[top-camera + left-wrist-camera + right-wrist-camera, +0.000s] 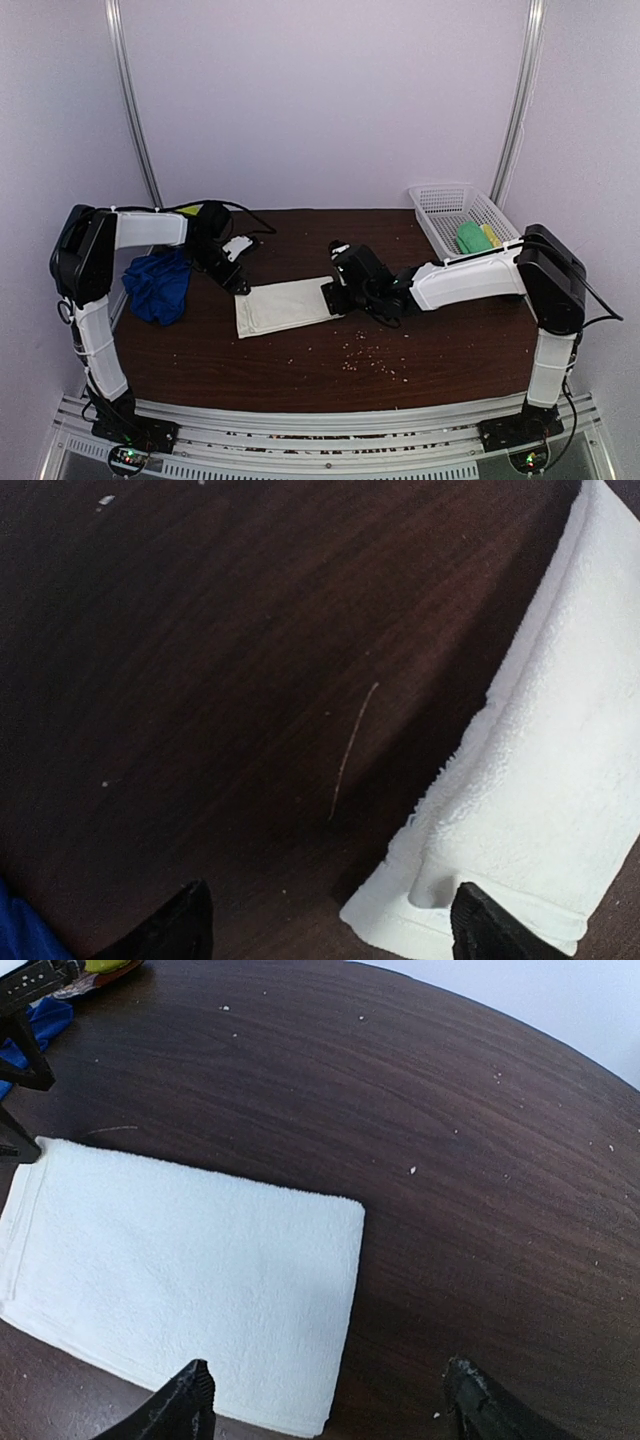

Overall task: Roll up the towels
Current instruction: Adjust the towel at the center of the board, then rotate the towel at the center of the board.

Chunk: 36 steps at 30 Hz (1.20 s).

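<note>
Your left gripper (335, 932) stands spread wide, its two black, wedge-shaped fingertips (185, 925) pinching nothing. One tip hangs over bare wood and the other over the hemmed corner of the white towel (560, 780); you cannot tell from the wrist view whether it touches the cloth. Your right gripper (330, 1405) is spread as well and empty, straddling the opposite short end of the same towel, one tip over the cloth and one over the table (420, 350). That towel lies flat in the middle of the table. It is a folded rectangle of cream-white looped terry with a stitched hem, and stacked layers show at the corner by the left gripper. The blue towel (158, 285), the second of the two, is a soft crumpled heap at the table's left edge, beneath the left arm (150, 230) and apart from the white one. The table is smooth, dark brown wood grain, dotted with many pale crumbs (365, 362), and one thin pale strand (350, 745) lies beside the white towel. At the far right corner sits one white plastic basket (445, 200) with mesh walls, holding two things: one green thing (472, 238) and one yellow thing (489, 234).
</note>
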Each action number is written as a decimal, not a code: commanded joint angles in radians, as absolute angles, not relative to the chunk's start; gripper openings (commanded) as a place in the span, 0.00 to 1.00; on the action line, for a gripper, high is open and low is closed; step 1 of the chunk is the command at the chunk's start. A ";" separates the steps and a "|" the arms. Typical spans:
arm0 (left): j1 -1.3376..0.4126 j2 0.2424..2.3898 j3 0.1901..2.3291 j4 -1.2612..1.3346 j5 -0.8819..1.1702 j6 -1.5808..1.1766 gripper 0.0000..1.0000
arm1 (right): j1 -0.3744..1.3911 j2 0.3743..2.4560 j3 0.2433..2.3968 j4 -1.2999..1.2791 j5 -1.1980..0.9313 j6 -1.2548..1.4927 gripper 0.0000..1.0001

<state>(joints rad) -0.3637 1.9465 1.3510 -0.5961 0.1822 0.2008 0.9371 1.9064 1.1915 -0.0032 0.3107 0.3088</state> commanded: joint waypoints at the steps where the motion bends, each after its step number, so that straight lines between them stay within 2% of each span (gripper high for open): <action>1: -0.371 1.858 1.333 -0.502 0.094 0.241 0.86 | 0.891 1.966 1.297 -0.064 0.290 0.273 0.80; 12: -0.408 1.881 1.220 -0.402 0.093 0.257 0.89 | 0.848 2.235 1.630 -0.256 0.339 0.200 0.83; 22: -0.413 1.934 1.177 -0.350 -0.028 0.256 0.89 | 0.833 2.300 1.651 -0.296 0.383 0.177 0.83; 36: -0.444 2.040 1.297 -0.246 -0.219 0.372 0.90 | 0.822 2.281 1.593 -0.343 0.385 0.219 0.83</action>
